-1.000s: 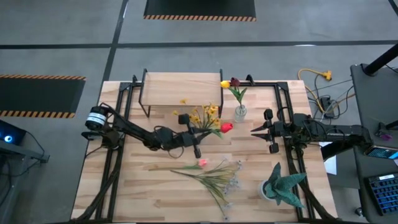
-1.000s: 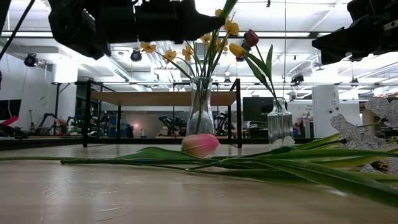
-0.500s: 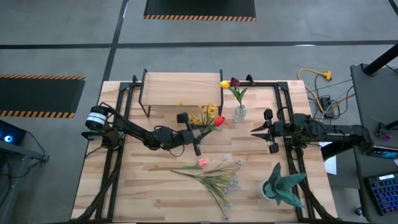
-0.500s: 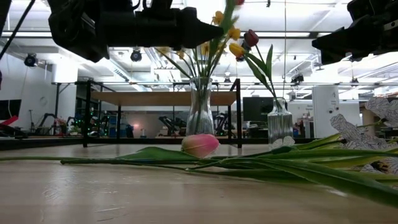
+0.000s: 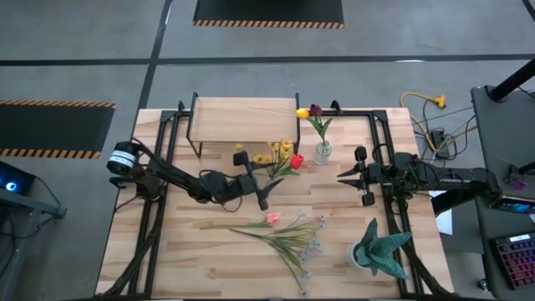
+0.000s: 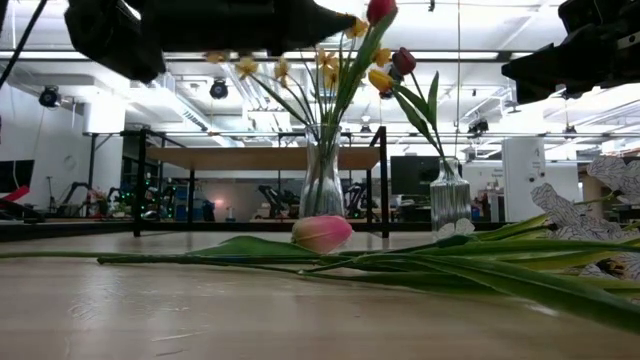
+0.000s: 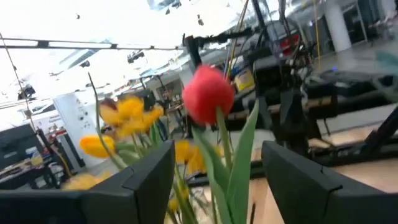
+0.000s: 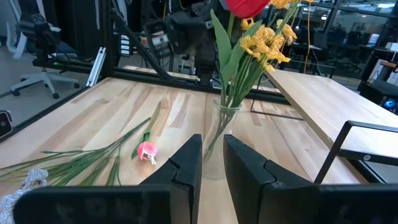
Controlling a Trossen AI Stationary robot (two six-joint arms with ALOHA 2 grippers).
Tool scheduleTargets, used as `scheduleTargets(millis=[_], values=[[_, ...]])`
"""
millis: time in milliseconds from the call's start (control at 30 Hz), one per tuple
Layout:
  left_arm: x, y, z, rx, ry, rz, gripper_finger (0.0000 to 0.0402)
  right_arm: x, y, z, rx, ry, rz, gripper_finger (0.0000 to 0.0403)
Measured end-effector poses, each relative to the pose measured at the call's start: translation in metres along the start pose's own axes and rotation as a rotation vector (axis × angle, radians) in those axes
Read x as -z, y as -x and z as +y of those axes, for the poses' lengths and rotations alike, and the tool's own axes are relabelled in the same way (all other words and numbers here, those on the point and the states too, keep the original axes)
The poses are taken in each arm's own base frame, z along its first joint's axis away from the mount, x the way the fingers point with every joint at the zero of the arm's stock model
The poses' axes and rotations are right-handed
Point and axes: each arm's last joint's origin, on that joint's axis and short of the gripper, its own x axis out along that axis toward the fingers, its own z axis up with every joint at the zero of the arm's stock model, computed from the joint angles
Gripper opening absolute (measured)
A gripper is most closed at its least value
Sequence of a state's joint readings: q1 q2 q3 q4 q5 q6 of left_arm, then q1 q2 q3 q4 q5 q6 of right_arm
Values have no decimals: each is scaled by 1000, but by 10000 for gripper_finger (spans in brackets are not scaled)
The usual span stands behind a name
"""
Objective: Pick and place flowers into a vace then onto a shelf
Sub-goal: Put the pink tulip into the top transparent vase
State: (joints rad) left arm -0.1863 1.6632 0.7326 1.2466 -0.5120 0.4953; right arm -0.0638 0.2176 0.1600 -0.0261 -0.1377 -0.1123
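Note:
A red tulip [image 5: 296,160] stands in a clear vase [image 6: 322,185] among yellow flowers [image 5: 280,152], in front of the shelf [image 5: 244,117]. My left gripper [image 7: 217,152] is open just left of the vase, with the tulip's stem [image 7: 219,140] between its fingers but untouched. A second vase [image 5: 323,151] holds a yellow and a maroon tulip. A pink tulip [image 5: 272,218] and green stems with white blossoms [image 5: 294,241] lie flat on the table. My right gripper [image 8: 212,155] waits at the right, pointing at the vase, with a narrow gap between its fingers.
A teal spiky potted plant [image 5: 380,251] stands at the near right corner. Black frame rails [image 5: 380,150] run along both table sides. Bare wood [image 5: 192,251] lies at the near left.
My left gripper has opened and let go of the red tulip. The tulip, which was held higher, now sits lower in the vase, still leaning toward the right, with the yellow flowers.

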Motion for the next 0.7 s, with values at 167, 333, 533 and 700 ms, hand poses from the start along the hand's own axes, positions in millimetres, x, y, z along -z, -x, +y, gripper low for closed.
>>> scheduleTargets(millis=[167,333,533,700], values=[[-13,7,-5,47,7,-13,223,0,0,0,0,0,0,57],[-26,17,-13,111,55,-1,223,0,0,0,0,-4,0,57],[-43,36,-28,218,47,18,223,0,0,0,0,-4,0,57],[-49,46,-35,271,74,44,224,0,0,0,0,-4,-1,57]])
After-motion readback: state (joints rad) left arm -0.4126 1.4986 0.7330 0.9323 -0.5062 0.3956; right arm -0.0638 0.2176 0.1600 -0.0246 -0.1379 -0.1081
